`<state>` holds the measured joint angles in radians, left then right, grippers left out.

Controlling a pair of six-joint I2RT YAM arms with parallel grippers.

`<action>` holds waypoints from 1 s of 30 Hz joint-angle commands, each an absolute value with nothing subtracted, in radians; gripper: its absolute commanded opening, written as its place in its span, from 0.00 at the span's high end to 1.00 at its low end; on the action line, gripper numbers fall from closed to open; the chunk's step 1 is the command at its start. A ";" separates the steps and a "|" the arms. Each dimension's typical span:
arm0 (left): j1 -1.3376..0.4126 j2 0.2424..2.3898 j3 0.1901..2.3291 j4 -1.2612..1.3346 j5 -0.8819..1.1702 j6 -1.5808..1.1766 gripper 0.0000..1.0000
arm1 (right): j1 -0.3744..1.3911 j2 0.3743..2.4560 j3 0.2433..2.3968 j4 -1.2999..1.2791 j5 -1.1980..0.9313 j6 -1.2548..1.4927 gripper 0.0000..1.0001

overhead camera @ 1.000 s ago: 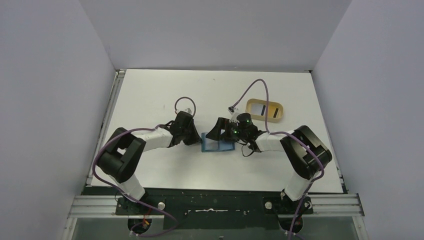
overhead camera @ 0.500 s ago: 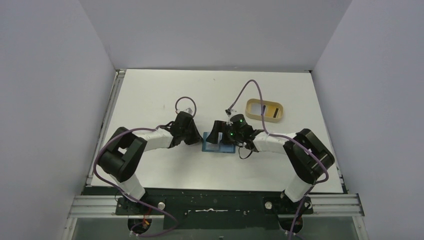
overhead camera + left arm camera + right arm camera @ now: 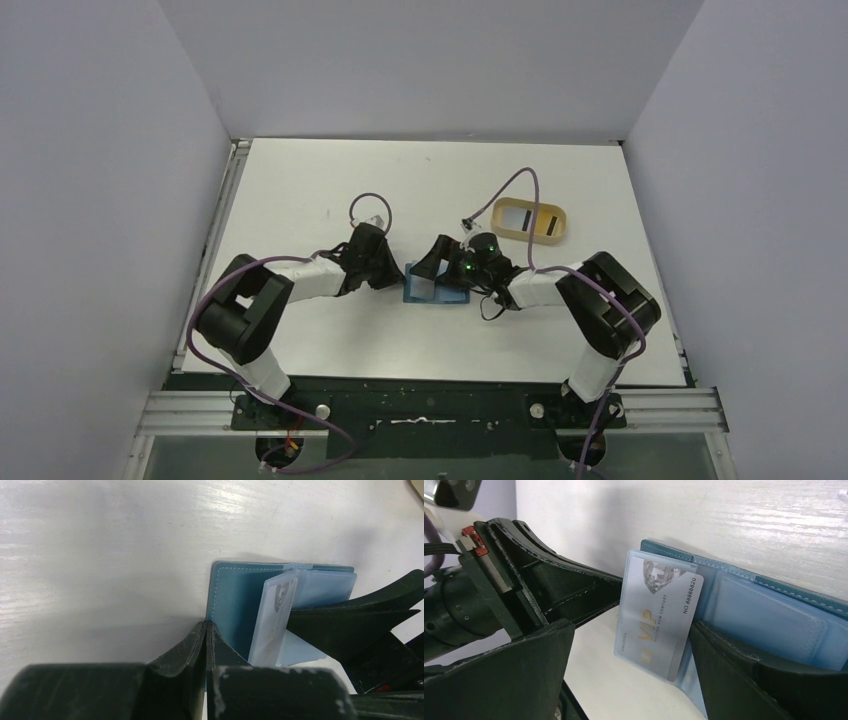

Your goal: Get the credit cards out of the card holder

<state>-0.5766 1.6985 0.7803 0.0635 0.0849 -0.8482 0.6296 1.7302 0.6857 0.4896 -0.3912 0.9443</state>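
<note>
The teal-blue card holder (image 3: pixel 437 292) lies open on the table between my two grippers. My left gripper (image 3: pixel 206 625) is shut on the holder's left cover edge (image 3: pixel 225 600). A clear sleeve stands up from the holder with a pale VIP credit card (image 3: pixel 659 625) in it. The same card shows in the left wrist view (image 3: pixel 275 620). My right gripper (image 3: pixel 631 630) is open around this sleeve, its right finger (image 3: pixel 744 680) resting on the holder's inner pockets (image 3: pixel 769 625). Another whitish card with a black stripe (image 3: pixel 528 220) lies in the tan tray.
The tan rounded tray (image 3: pixel 560 222) sits at the back right, beyond the right arm. A purple cable (image 3: pixel 510 185) loops above the right wrist, and another one (image 3: pixel 370 205) above the left wrist. Grey walls close in the table on three sides.
My right gripper has turned a little over the open holder. The left gripper and the holder have stayed put.
</note>
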 commanded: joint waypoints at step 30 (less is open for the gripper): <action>-0.584 1.713 0.765 -0.032 0.057 -0.800 1.00 | 0.686 1.793 0.699 0.644 -0.456 1.065 0.15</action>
